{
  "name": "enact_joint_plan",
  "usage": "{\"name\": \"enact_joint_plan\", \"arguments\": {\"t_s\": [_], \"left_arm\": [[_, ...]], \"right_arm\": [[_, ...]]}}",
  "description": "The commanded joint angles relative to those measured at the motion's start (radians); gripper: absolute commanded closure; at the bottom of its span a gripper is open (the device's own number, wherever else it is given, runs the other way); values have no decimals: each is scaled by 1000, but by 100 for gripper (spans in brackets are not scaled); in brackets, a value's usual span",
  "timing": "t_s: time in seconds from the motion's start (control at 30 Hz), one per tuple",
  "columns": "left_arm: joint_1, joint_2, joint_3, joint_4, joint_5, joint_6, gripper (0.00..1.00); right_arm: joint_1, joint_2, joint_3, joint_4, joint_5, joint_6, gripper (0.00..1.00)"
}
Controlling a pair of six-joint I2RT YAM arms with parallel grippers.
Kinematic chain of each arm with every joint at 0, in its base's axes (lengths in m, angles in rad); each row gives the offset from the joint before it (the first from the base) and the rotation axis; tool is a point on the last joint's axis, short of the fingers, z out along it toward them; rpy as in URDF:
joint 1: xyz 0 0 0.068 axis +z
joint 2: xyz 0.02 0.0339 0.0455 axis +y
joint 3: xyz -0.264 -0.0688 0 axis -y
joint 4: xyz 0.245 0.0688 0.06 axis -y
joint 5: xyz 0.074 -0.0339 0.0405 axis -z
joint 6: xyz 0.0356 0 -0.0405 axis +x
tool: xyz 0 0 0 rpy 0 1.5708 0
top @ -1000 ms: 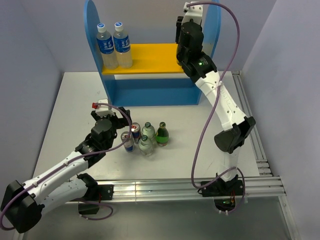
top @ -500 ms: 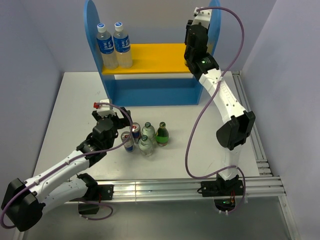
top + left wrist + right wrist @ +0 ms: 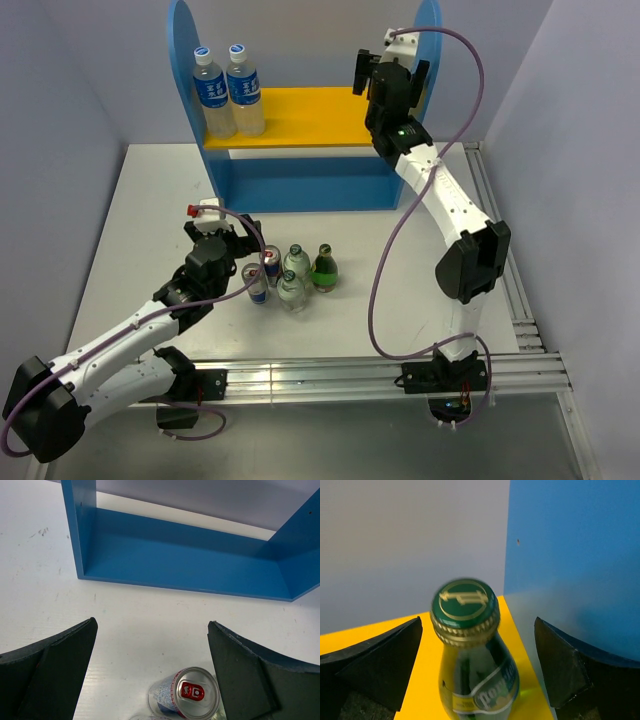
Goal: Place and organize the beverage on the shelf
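**Green glass bottle (image 3: 472, 685) upright on the yellow board (image 3: 300, 115)**

My right pincer (image 3: 476, 627) gapes wide around it, not touching, at the board's right end beside the shelf's blue side panel (image 3: 570, 555). My left pincer (image 3: 151, 625), equally wide, hovers over a silver can (image 3: 187, 695) on the table (image 3: 150, 605).

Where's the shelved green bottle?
Right wrist view: the green bottle stands on the yellow board, right end, beside the blue side panel, between open jaws.
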Motion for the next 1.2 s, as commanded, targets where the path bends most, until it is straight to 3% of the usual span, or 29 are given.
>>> {"name": "enact_joint_plan", "arguments": {"t_s": [0.0, 0.4, 0.47, 0.7, 0.8, 0.93, 1.17], "left_arm": [[2, -5, 27, 12, 4, -6, 1], [0, -9, 30, 4, -36, -29, 1], [2, -16, 24, 9, -50, -37, 1], [2, -22, 15, 20, -39, -43, 1], [2, -6, 26, 10, -30, -43, 1], [2, -5, 26, 12, -35, -41, 1], [0, 0, 27, 7, -39, -37, 1]], "right_arm": [[11, -104, -39, 85, 8, 4, 0], [124, -418, -391, 149, 106, 7, 0], [195, -513, -514, 151, 119, 10, 0], [468, -833, -1049, 249, 50, 245, 0], [549, -843, -1204, 237, 53, 302, 1], [573, -796, -1273, 235, 19, 374, 3], [574, -654, -1251, 278, -16, 403, 7]]}}
